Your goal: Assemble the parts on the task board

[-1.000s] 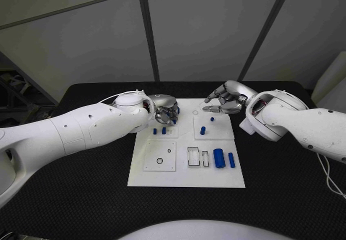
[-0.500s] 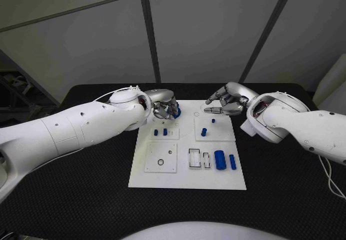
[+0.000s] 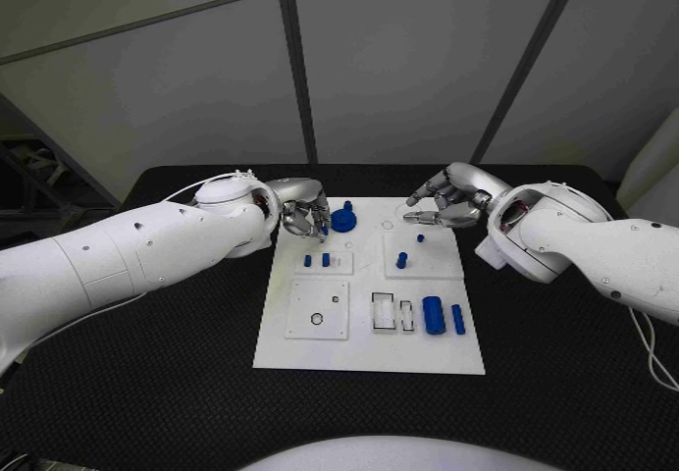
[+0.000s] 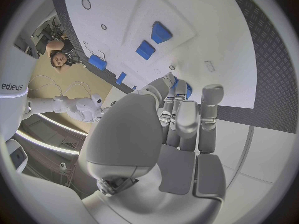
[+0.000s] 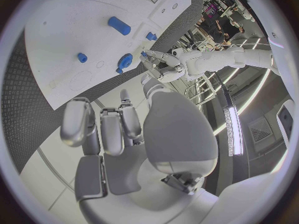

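**Left hand holds a blue part at the far edge of the board**

Your left hand [image 3: 303, 216] is at the far left corner of the white board [image 3: 284, 343], its fingers closed round a small blue peg, beside a round blue part [image 3: 344, 220] that sits on the board. In the left wrist view the fingers [image 4: 187, 119] curl together with a bit of blue showing at their tips.

Your right hand [image 3: 450, 201] hangs above the far right corner of the board, holding nothing, fingers loosely bent and apart.

On the board, two small blue pegs [image 3: 316, 261] stand side by side left of centre, another peg [image 3: 402, 260] stands right of centre, and two blue cylinders [image 3: 442, 316] lie near the right edge. The board rests on the black tabletop [image 3: 156, 392].
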